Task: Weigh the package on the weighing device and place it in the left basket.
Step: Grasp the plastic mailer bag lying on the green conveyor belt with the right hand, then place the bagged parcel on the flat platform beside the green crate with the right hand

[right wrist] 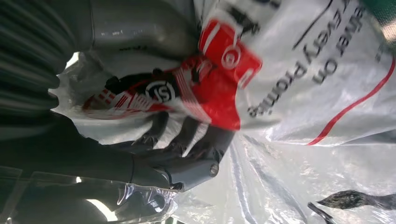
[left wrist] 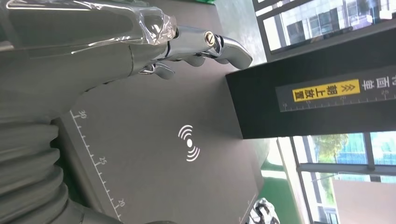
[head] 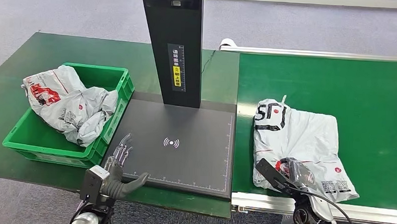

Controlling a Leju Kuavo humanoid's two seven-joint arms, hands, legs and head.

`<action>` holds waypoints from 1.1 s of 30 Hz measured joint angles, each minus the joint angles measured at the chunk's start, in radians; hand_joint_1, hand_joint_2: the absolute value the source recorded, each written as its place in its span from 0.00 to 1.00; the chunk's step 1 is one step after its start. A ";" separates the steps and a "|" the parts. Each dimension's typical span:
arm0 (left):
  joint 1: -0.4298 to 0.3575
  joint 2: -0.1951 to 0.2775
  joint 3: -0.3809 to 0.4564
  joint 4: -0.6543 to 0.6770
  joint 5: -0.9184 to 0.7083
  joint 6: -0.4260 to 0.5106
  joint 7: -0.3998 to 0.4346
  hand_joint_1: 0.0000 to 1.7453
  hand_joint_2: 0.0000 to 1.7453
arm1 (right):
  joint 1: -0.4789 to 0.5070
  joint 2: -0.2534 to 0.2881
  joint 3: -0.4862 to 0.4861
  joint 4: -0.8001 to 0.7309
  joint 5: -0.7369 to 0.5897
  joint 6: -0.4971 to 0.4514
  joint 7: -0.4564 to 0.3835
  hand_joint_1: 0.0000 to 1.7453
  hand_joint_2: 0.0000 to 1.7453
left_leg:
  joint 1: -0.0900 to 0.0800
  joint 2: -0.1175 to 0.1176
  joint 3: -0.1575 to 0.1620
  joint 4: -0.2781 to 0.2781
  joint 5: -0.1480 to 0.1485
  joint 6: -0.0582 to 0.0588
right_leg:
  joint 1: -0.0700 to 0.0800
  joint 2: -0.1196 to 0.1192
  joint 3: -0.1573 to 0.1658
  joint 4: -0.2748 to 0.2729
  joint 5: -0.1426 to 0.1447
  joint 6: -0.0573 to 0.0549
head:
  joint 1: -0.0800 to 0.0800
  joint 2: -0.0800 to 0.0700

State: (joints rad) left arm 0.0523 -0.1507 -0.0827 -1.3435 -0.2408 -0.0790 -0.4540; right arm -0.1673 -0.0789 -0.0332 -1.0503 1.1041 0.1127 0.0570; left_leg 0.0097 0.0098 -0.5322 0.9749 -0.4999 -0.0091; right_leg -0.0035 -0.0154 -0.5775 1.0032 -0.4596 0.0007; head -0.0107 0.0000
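A white plastic package [head: 298,138] with red and black print lies on the green conveyor belt [head: 337,79] at the right. My right hand [head: 290,172] is at its near end. In the right wrist view the fingers [right wrist: 184,140] curl into the crumpled red-printed film of the package [right wrist: 303,70], gripping it. The black weighing plate [head: 185,156] with a white signal mark sits in the middle, nothing on it. My left hand [head: 118,169] rests at the plate's front left corner, holding nothing; its fingers [left wrist: 229,44] reach flat over the plate [left wrist: 154,140].
A green basket [head: 50,154] stands left of the plate and holds other white packages [head: 69,105]. The scale's tall black column [head: 176,46] rises from the plate's far edge. A metal rail [head: 283,202] edges the conveyor's near side.
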 joint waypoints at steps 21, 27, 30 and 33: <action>0.054 -0.001 0.032 -0.064 0.007 0.015 -0.039 0.00 1.00 | -0.045 0.044 -0.003 -0.112 -0.334 -0.398 -0.275 1.00 1.00 | 0.000 0.000 0.000 0.000 0.000 0.000 | 0.000 0.000 0.000 0.000 0.000 0.000 | 0.000 0.000; 0.042 -0.001 0.035 -0.066 0.031 0.031 -0.059 0.00 1.00 | -0.035 0.107 -0.064 -0.286 -0.595 -0.550 -0.525 1.00 1.00 | 0.000 0.000 0.000 0.000 0.000 0.000 | 0.000 0.000 0.000 0.000 0.000 0.000 | 0.000 0.000; 0.029 -0.001 0.036 -0.066 0.040 0.059 -0.071 0.00 1.00 | -0.024 0.129 -0.070 -0.353 -0.649 -0.548 -0.584 1.00 1.00 | 0.000 0.000 0.000 0.000 0.000 0.000 | 0.000 0.000 0.000 0.000 0.000 0.000 | 0.000 0.000; 0.021 -0.002 0.037 -0.070 0.033 0.117 -0.092 0.00 1.00 | -0.010 0.137 -0.046 -0.391 -0.643 -0.497 -0.605 1.00 1.00 | 0.000 0.001 0.000 0.000 0.000 0.000 | 0.000 0.000 0.000 0.000 0.000 0.000 | 0.000 0.000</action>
State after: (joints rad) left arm 0.0734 -0.1531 -0.0452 -1.4136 -0.2078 0.0383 -0.5460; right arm -0.1771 0.0582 -0.0788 -1.4411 0.4607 -0.3847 -0.5477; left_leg 0.0097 0.0107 -0.5319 0.9749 -0.4997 -0.0092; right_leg -0.0035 -0.0153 -0.5774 1.0032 -0.4595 0.0006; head -0.0107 0.0000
